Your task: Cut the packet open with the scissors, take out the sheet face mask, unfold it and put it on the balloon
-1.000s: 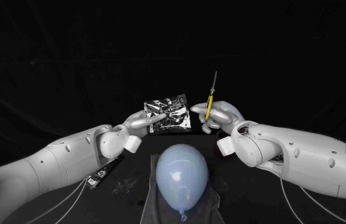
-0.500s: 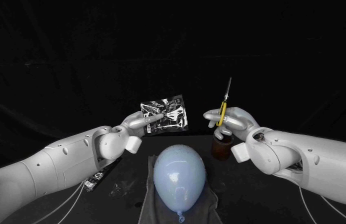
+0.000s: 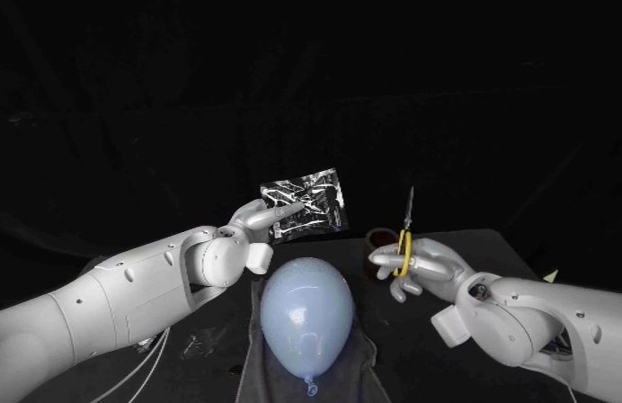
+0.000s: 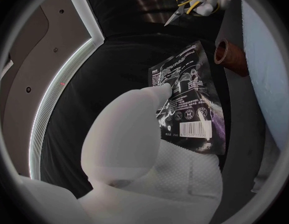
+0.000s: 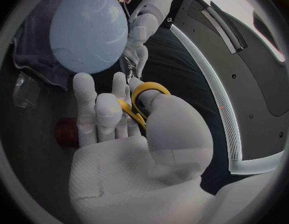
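Note:
My left hand (image 3: 263, 220) holds the glossy black packet (image 3: 307, 203) upright above the table by its lower left corner; the packet (image 4: 188, 104) faces the left wrist camera with its printed side and barcode, pinched by my left hand (image 4: 138, 134). To its right and lower, my right hand (image 3: 413, 266) grips the yellow-handled scissors (image 3: 405, 241), blades pointing up and closed, apart from the packet. The yellow handle loops (image 5: 143, 98) sit around the fingers of my right hand (image 5: 132, 134). The pale blue balloon (image 3: 305, 311) lies below both hands.
The balloon rests on a dark grey cloth (image 3: 257, 371). A brown cup (image 3: 380, 237) stands on the table between the packet and my right hand. A small clear plastic scrap (image 3: 197, 344) lies left of the cloth.
My right hand has carried the scissors down and to the right, away from the packet, uncovering the brown cup. The left hand still holds the packet in about the same place.

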You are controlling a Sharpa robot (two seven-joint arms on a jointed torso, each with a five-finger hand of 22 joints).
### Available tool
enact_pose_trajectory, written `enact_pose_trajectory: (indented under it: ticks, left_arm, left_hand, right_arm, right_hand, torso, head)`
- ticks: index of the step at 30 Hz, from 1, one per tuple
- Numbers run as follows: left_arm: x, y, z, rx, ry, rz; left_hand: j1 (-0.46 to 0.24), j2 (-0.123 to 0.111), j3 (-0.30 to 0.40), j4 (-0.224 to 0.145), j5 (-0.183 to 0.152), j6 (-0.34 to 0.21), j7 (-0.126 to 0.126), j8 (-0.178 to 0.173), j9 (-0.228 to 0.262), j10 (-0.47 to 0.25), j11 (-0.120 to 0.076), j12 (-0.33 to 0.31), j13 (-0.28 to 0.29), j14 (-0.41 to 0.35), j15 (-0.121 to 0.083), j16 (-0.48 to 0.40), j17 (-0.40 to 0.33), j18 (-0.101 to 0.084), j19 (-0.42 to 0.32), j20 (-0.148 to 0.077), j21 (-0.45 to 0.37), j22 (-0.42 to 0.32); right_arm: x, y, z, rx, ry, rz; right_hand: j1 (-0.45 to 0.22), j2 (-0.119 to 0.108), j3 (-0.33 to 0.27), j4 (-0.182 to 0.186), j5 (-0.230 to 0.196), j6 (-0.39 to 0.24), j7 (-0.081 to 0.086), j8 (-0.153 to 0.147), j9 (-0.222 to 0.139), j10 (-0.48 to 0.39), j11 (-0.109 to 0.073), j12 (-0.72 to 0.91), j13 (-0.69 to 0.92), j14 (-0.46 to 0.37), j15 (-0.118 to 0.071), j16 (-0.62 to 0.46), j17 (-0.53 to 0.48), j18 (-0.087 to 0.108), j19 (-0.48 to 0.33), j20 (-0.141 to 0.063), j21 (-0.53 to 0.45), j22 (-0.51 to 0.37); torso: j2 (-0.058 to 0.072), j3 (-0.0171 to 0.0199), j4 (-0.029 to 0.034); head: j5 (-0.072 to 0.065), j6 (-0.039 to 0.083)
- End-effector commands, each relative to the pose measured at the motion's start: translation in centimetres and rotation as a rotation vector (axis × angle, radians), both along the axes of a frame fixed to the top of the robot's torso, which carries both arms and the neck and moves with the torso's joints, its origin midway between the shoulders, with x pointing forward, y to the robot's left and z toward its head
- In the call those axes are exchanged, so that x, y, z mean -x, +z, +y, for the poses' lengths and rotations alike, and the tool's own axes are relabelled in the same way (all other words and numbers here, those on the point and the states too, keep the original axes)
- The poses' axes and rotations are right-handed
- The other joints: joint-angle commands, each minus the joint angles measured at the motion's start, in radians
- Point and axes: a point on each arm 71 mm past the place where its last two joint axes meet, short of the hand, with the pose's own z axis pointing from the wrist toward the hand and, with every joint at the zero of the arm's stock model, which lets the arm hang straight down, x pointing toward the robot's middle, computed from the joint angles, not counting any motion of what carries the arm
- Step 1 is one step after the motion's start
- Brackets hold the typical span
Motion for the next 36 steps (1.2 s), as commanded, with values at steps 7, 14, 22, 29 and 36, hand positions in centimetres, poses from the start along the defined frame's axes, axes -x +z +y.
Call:
enact_pose_trajectory:
  ticks: [7,14,22,29,36]
  left_arm:
    - [0.2,-0.2,-2.1,-0.054,0.053,0.047]
    - [0.3,-0.2,-3.4,-0.085,0.033,0.065]
    - [0.4,-0.3,-4.7,-0.131,-0.007,0.099]
    - [0.8,-0.2,-5.9,-0.153,-0.068,0.118]
    - [1.2,0.1,-6.9,-0.163,-0.117,0.118]
  left_hand:
    - [-0.014,-0.002,0.005,-0.007,0.003,0.007,0.0,0.004,0.062,0.007,-0.002,0.003,0.001,0.01,-0.003,-0.006,0.002,0.012,0.008,-0.002,0.006,0.002]
    - [-0.018,-0.003,0.008,-0.01,0.004,0.008,0.0,0.005,0.063,0.009,-0.003,0.003,0.001,0.011,-0.004,-0.006,0.003,0.012,0.009,-0.003,0.008,0.003]
    - [-0.023,-0.006,0.015,-0.017,0.004,0.009,0.0,0.006,0.065,0.012,-0.003,0.003,0.001,0.015,-0.006,-0.005,0.005,0.012,0.011,-0.005,0.012,0.004]
    - [-0.027,-0.008,0.021,-0.023,0.004,0.011,0.001,0.007,0.067,0.014,-0.004,0.002,0.001,0.017,-0.007,-0.005,0.006,0.012,0.012,-0.006,0.015,0.005]
    - [-0.029,-0.009,0.026,-0.027,0.004,0.011,0.001,0.007,0.068,0.015,-0.004,0.002,0.001,0.019,-0.007,-0.005,0.006,0.012,0.012,-0.007,0.017,0.006]
  right_arm:
    - [3.8,-2.9,-0.6,0.004,-0.014,0.043]
    - [6.6,-5.3,-0.9,0.034,-0.058,0.082]
    - [8.4,-6.3,0.1,0.059,-0.002,0.093]
    - [8.9,-6.6,0.7,0.073,0.05,0.118]
    - [9.1,-6.3,1.2,0.094,0.016,0.095]
  right_hand:
    - [0.056,0.017,0.038,-0.047,-0.002,0.021,-0.005,0.007,0.011,0.113,-0.009,-0.01,-0.04,0.02,-0.011,0.002,0.013,0.013,0.026,-0.006,0.042,0.016]
    - [0.055,0.022,-0.01,-0.084,0.008,0.036,-0.035,0.047,0.056,0.163,-0.043,0.662,0.5,0.123,-0.039,0.236,0.264,-0.027,0.126,-0.033,0.283,0.135]
    - [-0.034,-0.019,-0.038,-0.031,0.022,0.0,-0.015,0.007,0.028,0.018,-0.015,0.157,0.187,0.042,-0.019,-0.001,0.076,0.008,0.026,-0.017,0.046,0.03]
    - [-0.099,-0.084,-0.059,0.019,0.036,-0.024,0.015,-0.03,0.0,0.006,0.011,-0.018,0.021,0.045,0.003,-0.052,0.048,0.014,0.023,0.0,-0.004,-0.005]
    - [-0.141,-0.13,-0.12,0.062,0.041,-0.065,0.036,-0.042,-0.017,-0.008,0.036,-0.085,-0.057,0.01,0.024,-0.122,-0.001,0.027,-0.018,0.019,-0.106,-0.059]
  torso:
    - [-0.012,0.0224,-0.0203]
    - [-0.019,0.0337,-0.0315]
    - [-0.025,0.0469,-0.0405]
    - [-0.023,0.0513,-0.0435]
    - [-0.015,0.0502,-0.0401]
  head:
    - [-0.066,-0.066]
    - [-0.093,-0.104]
    - [-0.106,-0.129]
    - [-0.119,-0.134]
    - [-0.142,-0.134]
